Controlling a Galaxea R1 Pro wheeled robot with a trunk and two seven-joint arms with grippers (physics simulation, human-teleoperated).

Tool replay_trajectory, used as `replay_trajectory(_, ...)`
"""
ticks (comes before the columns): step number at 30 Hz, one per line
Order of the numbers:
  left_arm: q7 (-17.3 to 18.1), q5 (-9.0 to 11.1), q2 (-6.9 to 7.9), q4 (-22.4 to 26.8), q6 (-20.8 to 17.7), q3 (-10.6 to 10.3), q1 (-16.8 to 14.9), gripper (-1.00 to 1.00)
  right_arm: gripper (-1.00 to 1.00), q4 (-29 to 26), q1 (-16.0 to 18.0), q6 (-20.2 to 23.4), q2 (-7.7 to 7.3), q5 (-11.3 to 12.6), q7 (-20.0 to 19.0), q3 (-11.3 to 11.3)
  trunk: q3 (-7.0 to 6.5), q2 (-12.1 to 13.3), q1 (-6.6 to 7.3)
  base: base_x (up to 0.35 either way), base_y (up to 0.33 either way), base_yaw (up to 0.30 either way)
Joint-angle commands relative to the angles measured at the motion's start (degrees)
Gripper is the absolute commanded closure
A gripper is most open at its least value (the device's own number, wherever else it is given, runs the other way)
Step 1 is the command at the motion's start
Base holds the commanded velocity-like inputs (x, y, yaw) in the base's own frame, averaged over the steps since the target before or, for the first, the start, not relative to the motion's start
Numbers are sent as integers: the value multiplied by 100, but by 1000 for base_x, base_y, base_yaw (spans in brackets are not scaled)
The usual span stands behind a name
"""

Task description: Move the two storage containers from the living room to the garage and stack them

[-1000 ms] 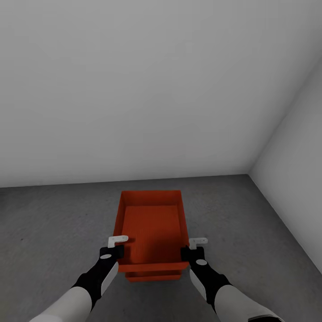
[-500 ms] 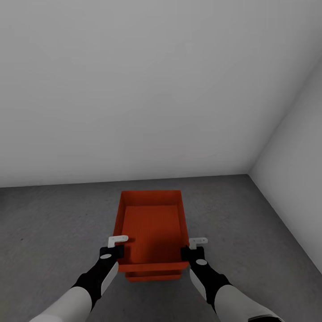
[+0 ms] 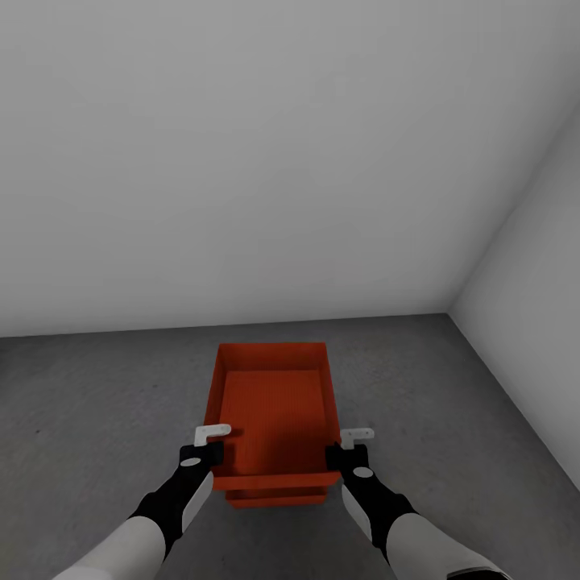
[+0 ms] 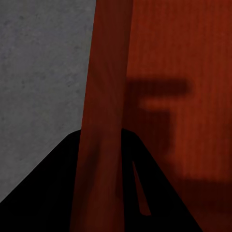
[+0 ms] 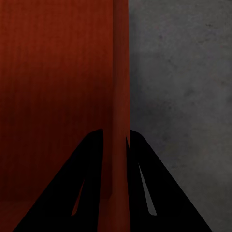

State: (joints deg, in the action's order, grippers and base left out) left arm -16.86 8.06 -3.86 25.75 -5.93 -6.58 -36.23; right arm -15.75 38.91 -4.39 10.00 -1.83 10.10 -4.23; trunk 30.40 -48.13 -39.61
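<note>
An orange-red storage container sits low over the dark grey garage floor, directly above the second container, of which just a front strip shows beneath it. I cannot tell whether the upper one rests fully on the lower. My left gripper is shut on the upper container's left wall, near its front corner. In the left wrist view that wall runs between the two dark fingers. My right gripper is shut on the right wall, which the right wrist view shows pinched between its fingers.
A plain pale wall rises just behind the containers, and a second wall meets it at the right, forming a corner. Bare concrete floor spreads to both sides of the stack.
</note>
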Motion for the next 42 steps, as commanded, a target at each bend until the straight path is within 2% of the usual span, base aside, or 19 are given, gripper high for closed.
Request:
replay_trajectory(1, -63, 108, 64, 18, -31, 122, -7, 100, 100, 2, 2, -18, 0, -38, 80, -8, 24, -46, -23, 0, 0, 0)
replay_trajectory(42, -63, 108, 77, 9, -40, 138, -7, 100, 100, 2, 2, -18, 0, 33, 71, -8, 760, -1691, -924, 0, 0, 0)
